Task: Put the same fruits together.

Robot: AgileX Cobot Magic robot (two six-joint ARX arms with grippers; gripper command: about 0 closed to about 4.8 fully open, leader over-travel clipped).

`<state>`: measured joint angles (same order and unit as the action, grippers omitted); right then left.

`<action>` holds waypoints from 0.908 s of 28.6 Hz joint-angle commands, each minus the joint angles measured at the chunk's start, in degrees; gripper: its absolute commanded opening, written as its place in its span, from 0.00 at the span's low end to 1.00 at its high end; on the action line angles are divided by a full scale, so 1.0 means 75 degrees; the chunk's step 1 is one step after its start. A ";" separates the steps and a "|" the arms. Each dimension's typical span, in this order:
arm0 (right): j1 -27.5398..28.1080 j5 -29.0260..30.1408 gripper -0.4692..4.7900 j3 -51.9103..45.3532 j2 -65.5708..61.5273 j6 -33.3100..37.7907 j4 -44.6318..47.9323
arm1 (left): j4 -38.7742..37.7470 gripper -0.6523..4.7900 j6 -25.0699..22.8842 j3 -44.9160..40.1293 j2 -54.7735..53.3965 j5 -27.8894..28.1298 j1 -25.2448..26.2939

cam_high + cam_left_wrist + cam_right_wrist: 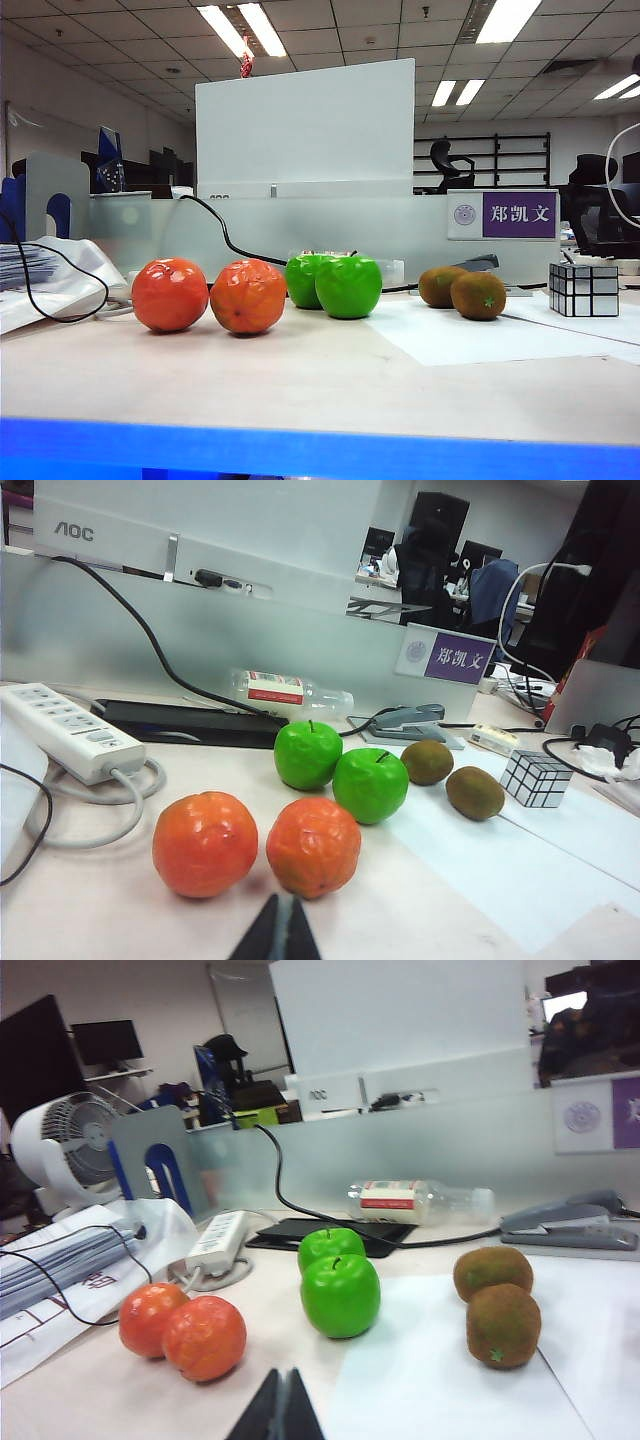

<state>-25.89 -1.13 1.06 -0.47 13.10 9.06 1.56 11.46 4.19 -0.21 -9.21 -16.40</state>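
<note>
Fruits (348, 286) sit paired, glossy orange, shiny green, fuzzy brown; left gripper (279, 935) and right gripper (281, 1410) jaws pressed together.

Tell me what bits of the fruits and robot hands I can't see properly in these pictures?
- Left end effector: left wrist view, only its shut black tips show; the picture's edge cuts the rest.
- Right end effector: right wrist view, same; neither shows in the exterior view.
- Rear shiny green toy apple: right wrist view, lower half hidden by the front green apple.
- Rear fuzzy brown kiwi: exterior view, partly covered by the front kiwi.
</note>
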 commanded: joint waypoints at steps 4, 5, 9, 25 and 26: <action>0.0006 -0.0219 0.08 0.0044 0.0012 -0.0868 0.0160 | 0.0181 0.11 -0.0487 -0.0373 0.0012 -0.0350 0.0009; 0.0006 -0.0204 0.08 0.0044 0.0012 -0.1142 0.0146 | 0.0216 0.11 -0.0551 -0.0446 0.0012 -0.0347 0.0009; 0.0006 -0.0207 0.08 0.0041 0.0012 -0.1498 0.0125 | 0.0160 0.11 -0.0938 -0.0487 0.0012 -0.0326 0.0009; 0.0000 -0.0778 0.13 0.0044 0.0015 -0.1644 -0.0268 | 0.0554 0.11 -0.1271 -0.0487 0.0012 -0.0326 0.0009; 0.0003 -0.0857 0.13 0.0044 0.0015 -0.1641 -0.0283 | 0.0536 0.11 -0.1271 -0.0487 0.0012 -0.0326 0.0009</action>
<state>-25.89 -6.31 1.13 -0.36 0.93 6.13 5.17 2.17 0.47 -0.21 -11.40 -16.40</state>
